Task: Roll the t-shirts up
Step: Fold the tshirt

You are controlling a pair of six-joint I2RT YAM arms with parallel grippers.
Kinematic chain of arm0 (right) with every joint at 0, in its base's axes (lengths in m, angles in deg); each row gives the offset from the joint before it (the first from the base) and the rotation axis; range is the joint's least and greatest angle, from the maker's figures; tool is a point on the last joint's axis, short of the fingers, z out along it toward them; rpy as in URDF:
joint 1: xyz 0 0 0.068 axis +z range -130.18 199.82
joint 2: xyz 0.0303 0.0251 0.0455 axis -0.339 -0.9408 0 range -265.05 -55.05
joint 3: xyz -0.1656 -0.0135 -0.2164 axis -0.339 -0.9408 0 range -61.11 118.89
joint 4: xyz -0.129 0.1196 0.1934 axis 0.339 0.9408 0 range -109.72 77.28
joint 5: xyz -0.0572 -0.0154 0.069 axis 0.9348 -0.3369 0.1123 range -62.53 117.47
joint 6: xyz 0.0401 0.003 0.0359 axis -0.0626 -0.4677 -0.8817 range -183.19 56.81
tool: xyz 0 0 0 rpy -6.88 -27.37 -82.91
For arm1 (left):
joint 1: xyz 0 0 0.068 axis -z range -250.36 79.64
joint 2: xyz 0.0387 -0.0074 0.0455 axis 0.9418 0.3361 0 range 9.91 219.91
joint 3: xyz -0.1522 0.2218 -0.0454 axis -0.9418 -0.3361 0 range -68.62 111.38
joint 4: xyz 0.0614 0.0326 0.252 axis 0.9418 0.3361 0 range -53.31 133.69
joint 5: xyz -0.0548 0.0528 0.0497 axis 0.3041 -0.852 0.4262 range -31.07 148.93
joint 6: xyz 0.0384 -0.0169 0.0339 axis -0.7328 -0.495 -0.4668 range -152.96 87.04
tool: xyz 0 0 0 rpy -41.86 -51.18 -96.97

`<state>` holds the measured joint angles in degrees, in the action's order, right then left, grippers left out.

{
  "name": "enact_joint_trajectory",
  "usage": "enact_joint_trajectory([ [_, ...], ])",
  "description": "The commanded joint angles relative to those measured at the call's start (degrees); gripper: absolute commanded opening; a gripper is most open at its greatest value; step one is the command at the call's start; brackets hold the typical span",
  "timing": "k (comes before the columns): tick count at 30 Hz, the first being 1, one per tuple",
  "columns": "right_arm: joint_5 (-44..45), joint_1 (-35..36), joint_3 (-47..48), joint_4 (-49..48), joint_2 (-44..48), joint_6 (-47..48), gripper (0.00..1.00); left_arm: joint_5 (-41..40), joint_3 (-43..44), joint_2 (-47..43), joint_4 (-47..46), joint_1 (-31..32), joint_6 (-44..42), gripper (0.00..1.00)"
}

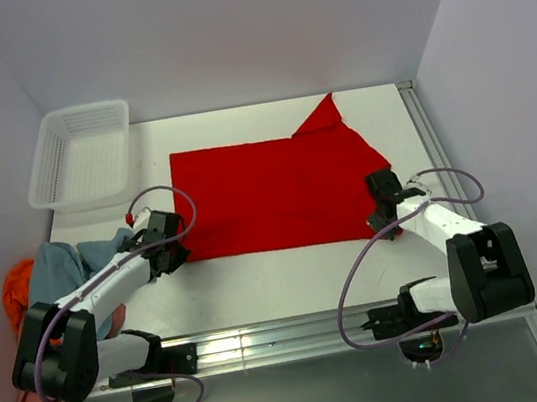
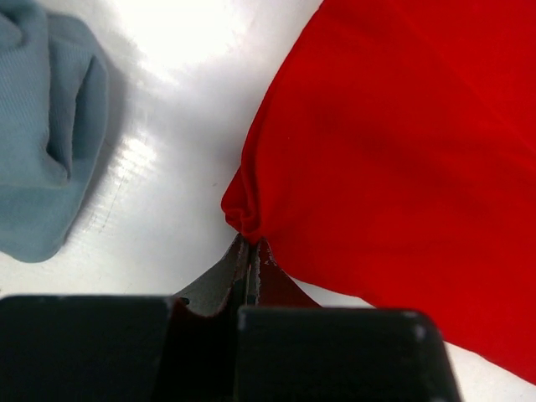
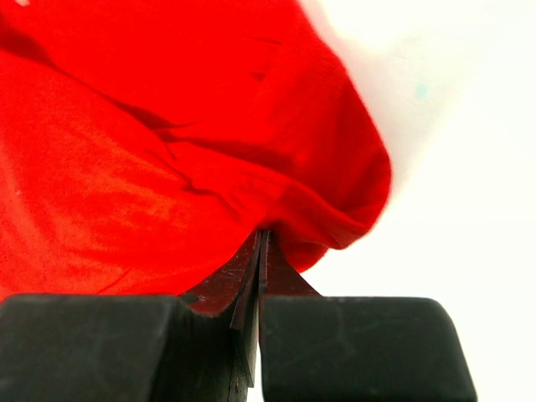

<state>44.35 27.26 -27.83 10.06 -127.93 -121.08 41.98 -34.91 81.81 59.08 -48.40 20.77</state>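
The white surface (image 1: 290,279) carries the red t-shirt (image 1: 278,194), spread flat at its middle with one sleeve poking out far right. A white basket (image 1: 86,198) sits far left. A grey-blue t-shirt (image 1: 61,267) and an orange t-shirt (image 1: 17,289) lie bunched near left. The left pincer (image 2: 251,247) pinches the red t-shirt's near left corner, and the right pincer (image 3: 261,239) pinches its near right corner.
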Motion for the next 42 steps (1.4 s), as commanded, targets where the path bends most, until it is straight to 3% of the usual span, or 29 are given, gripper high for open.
enact_joint_trajectory([
  [1,4.47,-0.50,0.39,6.51,1.07,-3.72,0.00,1.48,-1.63,-2.11,1.60,0.28,0.58,0.00],
  [18,5.17,-1.20,-5.86,9.06,20.76,-5.04,0.00,3.33,-4.71,-6.07,5.46,2.48,6.21,0.02],
  [24,5.44,-1.38,-0.68,8.46,21.55,0.66,0.10,-0.80,-1.90,-8.79,10.82,2.57,6.73,0.31],
  [25,4.48,-1.46,0.03,7.67,21.73,1.63,0.12,-0.46,-1.90,-9.49,10.48,2.57,6.65,0.45],
  [28,0.72,-1.64,1.08,3.81,22.34,4.70,0.15,-0.19,-1.46,-10.73,11.61,2.57,7.35,0.59],
  [34,-13.35,-1.82,1.70,-9.37,21.82,10.86,0.20,-1.41,3.71,-9.85,14.07,2.65,6.21,0.72],
  [37,-20.47,-1.90,1.18,-16.67,21.38,11.04,0.29,-3.61,6.61,-9.94,14.52,2.65,3.67,0.81],
  [40,-23.65,-1.82,2.40,-19.84,20.42,11.74,0.35,-4.93,10.30,-8.71,14.17,2.65,0.25,0.81],
  [41,-24.87,-1.82,2.75,-21.33,20.32,12.09,0.36,-4.93,11.19,-8.44,12.69,2.65,-0.99,0.86],
  [42,-25.23,-1.90,2.84,-21.86,20.24,12.45,0.36,-4.93,11.81,-8.18,11.46,2.65,-2.39,0.99],
])
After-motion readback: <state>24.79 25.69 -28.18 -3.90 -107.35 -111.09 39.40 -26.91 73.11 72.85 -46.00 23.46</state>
